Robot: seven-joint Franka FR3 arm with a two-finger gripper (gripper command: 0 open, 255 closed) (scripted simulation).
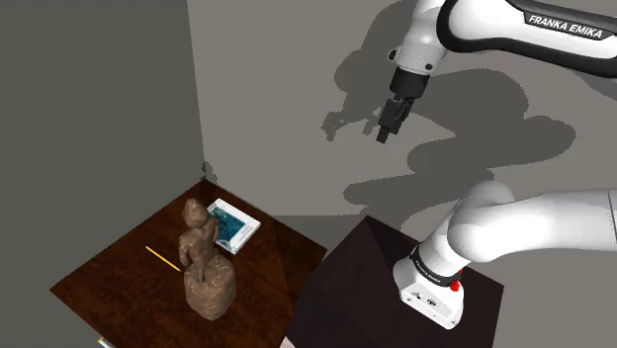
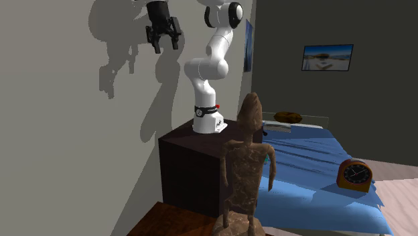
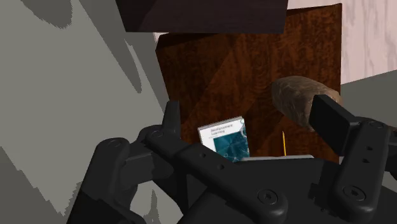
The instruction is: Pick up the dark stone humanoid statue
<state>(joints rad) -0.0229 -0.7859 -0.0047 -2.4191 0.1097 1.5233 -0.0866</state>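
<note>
The brown, rough-surfaced humanoid statue [image 1: 203, 265] stands upright on a dark wooden table [image 1: 99, 287], near the edge that faces the stand. It fills the foreground of the second exterior view as statue [image 2: 244, 167]. My gripper [image 1: 387, 131] hangs high in the air close to the wall, far above the statue and toward the shoulder view's right. Gripper [image 2: 165, 45] is open and nothing is between its fingers. In the wrist view the statue [image 3: 298, 98] appears from above, far below and just inside one finger [image 3: 327, 118].
A teal-and-white book [image 1: 233, 225] lies on the table behind the statue, and a yellow pencil [image 1: 163, 259] beside it. The dark box stand [image 1: 386, 287] adjoins the table. A blue bed [image 2: 315, 194] carries an orange clock [image 2: 354, 174]. Grey walls enclose the table's corner.
</note>
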